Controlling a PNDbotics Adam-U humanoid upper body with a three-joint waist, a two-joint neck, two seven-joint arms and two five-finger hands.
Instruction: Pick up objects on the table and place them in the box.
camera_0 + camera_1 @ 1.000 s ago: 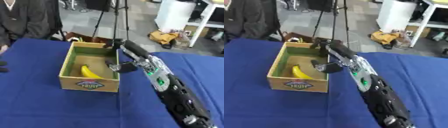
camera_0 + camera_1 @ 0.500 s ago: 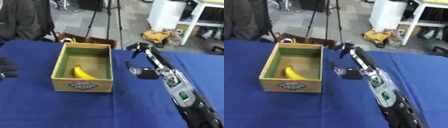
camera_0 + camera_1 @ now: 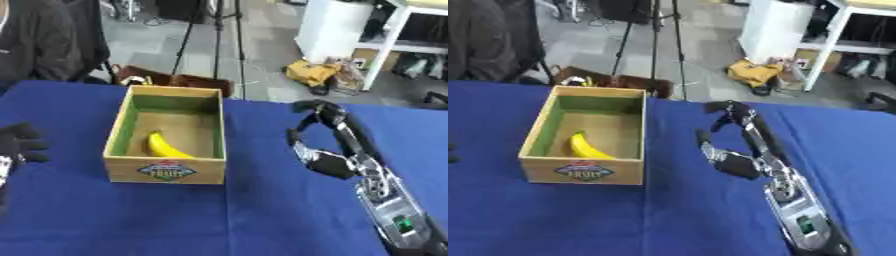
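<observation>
banana [image 3: 166,147]: lying in box [image 3: 121,131], 9 o'clock of right hand
right hand [image 3: 325,134]: fingers relaxed, empty, above blue table [image 3: 262,215]
left hand [image 3: 16,145]: far-left edge, fingers spread, empty
step: release done; no other object visible to pick

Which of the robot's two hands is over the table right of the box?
The right hand, open and empty beside the box with the banana. The left hand shows only at the view's left edge.

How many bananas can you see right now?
1. The banana lies inside the wooden box, near its front left; nothing else shows on the blue table, though the box walls could hide something small.
</observation>
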